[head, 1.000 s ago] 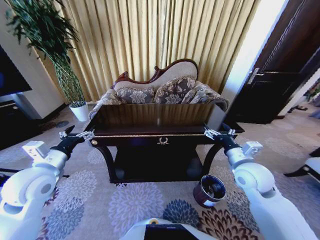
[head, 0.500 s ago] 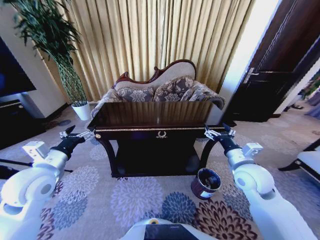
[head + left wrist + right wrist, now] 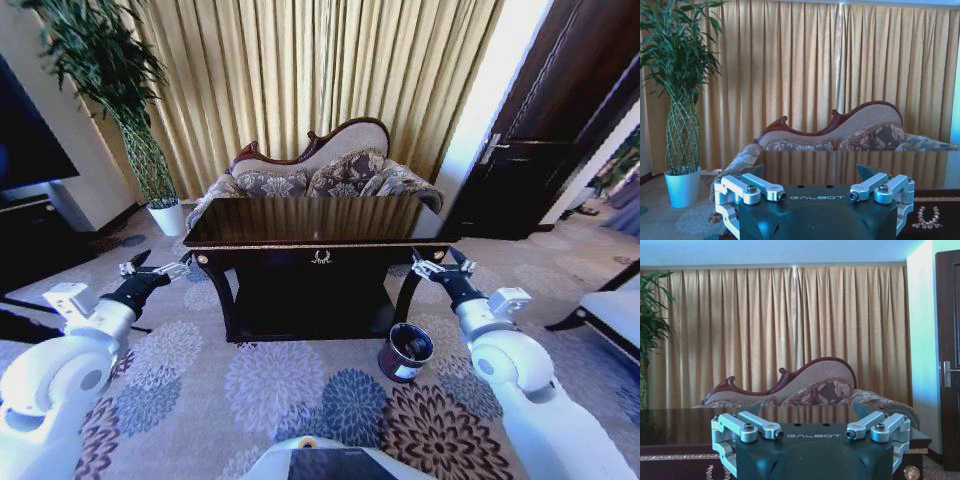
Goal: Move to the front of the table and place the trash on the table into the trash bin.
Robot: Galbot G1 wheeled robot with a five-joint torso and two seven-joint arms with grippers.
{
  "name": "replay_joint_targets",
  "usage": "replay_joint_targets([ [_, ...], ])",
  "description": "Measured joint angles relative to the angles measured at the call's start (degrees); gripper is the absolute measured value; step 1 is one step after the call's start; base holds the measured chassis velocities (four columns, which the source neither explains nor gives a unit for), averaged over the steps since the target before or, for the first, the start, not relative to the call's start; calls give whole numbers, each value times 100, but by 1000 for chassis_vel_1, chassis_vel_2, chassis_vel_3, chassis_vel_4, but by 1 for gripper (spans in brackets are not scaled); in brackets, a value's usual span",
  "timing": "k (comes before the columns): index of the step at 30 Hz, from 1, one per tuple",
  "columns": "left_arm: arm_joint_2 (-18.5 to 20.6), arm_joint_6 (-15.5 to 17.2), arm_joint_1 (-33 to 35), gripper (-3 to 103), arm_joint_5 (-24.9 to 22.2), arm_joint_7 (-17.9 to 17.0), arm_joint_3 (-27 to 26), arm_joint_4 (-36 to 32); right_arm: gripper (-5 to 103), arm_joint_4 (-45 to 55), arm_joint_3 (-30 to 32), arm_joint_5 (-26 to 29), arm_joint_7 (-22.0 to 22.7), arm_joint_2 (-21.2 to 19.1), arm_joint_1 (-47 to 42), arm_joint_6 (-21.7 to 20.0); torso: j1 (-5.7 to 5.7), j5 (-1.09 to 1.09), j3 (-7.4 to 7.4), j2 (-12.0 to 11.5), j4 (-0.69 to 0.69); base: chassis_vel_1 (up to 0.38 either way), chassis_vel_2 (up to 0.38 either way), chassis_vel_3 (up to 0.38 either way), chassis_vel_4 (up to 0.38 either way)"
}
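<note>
The dark glossy table [image 3: 315, 222] stands straight ahead of me on the patterned carpet, its gold ornament [image 3: 321, 257] facing me. Its mirror-like top reflects the curtain, and the trash bin is in view. The small dark trash bin [image 3: 405, 352] sits on the carpet by the table's front right leg. My left gripper [image 3: 155, 270] hangs open off the table's front left corner. My right gripper [image 3: 440, 268] hangs open off the front right corner, above the bin. In both wrist views the left gripper [image 3: 816, 196] and the right gripper [image 3: 815, 434] stand spread with nothing between them, and the table top [image 3: 850, 167] [image 3: 685, 422] lies beyond.
An ornate sofa [image 3: 315, 170] stands behind the table before gold curtains. A tall plant in a white pot [image 3: 165, 215] is at the back left, near a dark cabinet [image 3: 30, 240]. A dark door [image 3: 540, 150] and a chair [image 3: 610, 320] are on the right.
The whole picture has shifted, so the camera has moved: table and bin now sit a little higher and smaller in view. Both arms hold the same pose, grippers still open.
</note>
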Motion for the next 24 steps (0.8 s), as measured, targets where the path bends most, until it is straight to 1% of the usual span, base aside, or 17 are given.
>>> replay_joint_targets([
  [12,-29,-7,74,100,2,-1,-16,-45,100,92,35,-19,3,27,-106,39,0,-1,0,0,0,150,-137,-161,128],
  [24,-36,-9,81,100,3,-1,-14,-66,100,122,91,-20,6,23,-146,52,2,0,1,-1,0,138,-140,-129,154],
])
